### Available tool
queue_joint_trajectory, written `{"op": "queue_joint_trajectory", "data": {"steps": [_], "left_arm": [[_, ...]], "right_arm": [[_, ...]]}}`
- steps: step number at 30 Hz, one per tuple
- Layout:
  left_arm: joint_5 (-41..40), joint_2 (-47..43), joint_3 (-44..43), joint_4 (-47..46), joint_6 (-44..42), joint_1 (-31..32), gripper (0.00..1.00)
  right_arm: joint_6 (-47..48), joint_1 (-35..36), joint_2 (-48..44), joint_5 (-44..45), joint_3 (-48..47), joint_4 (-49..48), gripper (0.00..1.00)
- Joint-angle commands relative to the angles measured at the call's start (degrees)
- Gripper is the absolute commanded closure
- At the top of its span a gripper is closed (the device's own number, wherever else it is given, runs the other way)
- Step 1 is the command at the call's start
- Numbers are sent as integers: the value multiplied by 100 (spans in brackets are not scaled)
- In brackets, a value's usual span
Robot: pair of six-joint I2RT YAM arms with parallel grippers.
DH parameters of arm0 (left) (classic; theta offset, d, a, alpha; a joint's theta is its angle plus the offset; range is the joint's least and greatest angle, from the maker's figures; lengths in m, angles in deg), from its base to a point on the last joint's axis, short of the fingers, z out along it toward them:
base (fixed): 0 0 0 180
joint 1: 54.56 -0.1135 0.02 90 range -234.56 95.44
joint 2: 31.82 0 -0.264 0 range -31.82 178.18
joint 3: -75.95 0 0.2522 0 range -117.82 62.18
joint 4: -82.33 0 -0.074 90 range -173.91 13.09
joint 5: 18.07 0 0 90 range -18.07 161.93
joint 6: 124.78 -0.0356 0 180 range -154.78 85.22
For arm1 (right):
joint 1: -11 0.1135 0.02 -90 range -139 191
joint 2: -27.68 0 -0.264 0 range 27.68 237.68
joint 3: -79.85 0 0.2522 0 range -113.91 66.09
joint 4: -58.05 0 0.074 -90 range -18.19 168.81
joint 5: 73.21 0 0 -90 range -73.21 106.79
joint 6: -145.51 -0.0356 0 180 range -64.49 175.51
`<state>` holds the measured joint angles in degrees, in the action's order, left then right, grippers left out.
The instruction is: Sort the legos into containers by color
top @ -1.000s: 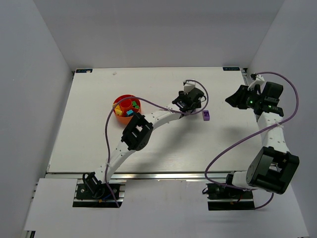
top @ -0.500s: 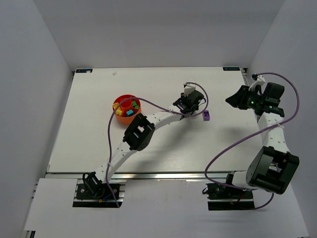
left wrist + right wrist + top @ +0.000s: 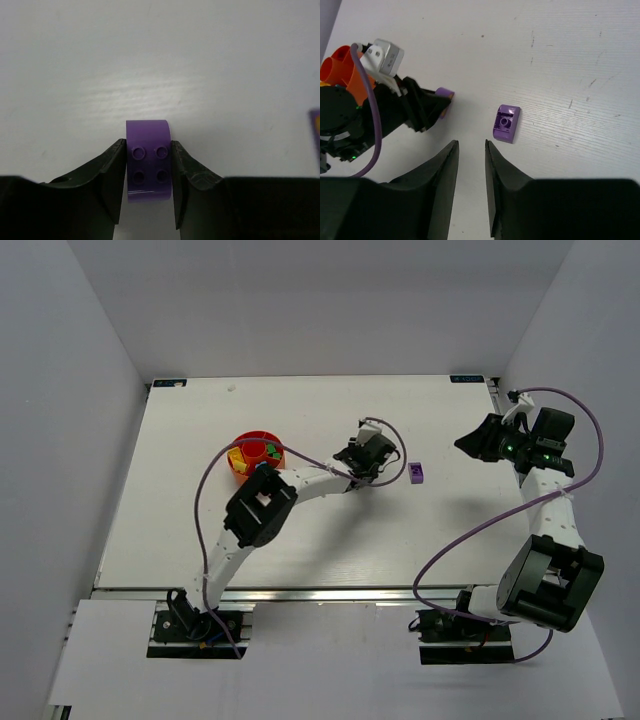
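— What closes the place in?
— Plain pale-grey walls: a left wall [image 3: 60, 440], a far wall [image 3: 320, 300] and a right wall [image 3: 600, 330].
— And the table [image 3: 150, 520]?
— White, faintly grained, with a few dark scuff marks [image 3: 590, 84] showing in the right wrist view. A metal rail [image 3: 330, 592] runs along its near edge, and small black brackets [image 3: 168, 383] sit at the far corners.
— Light?
— Soft and even, with a dull sheen [image 3: 145, 85] on the tabletop.
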<state>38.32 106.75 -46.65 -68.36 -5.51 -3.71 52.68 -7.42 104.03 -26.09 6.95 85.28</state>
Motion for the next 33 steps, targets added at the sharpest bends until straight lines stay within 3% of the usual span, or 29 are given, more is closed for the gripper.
{"op": "queue_joint_trajectory", "data": {"steps": [1,3,8,15,19,24,33], "left_arm": [[597,-1346,1334,-565,-598,-102,74],[1029,-2313,2326,-1182,-1011,-154,77],[2005,-3808,3218,-1353,-1214,-285,82],[2349,-5846,4483,-1134,-1354,-936,82],[2762,-6410,4932,-993,-1398,-1130,84],[3070,-6956,5293,-826,-1583,-1341,84],[2939,-7826,5513,-527,-2321,-1991,84]], "right_arm": [[142,-4,-104,-414,51,-126,68],[151,22,-69,-590,42,-91,71],[256,180,-16,-784,7,-12,77],[756,654,19,-1108,-10,85,81],[1126,1006,116,-1399,-37,217,84],[1355,1761,213,-1092,-116,305,89],[1153,2333,196,-644,-143,244,92]]}}
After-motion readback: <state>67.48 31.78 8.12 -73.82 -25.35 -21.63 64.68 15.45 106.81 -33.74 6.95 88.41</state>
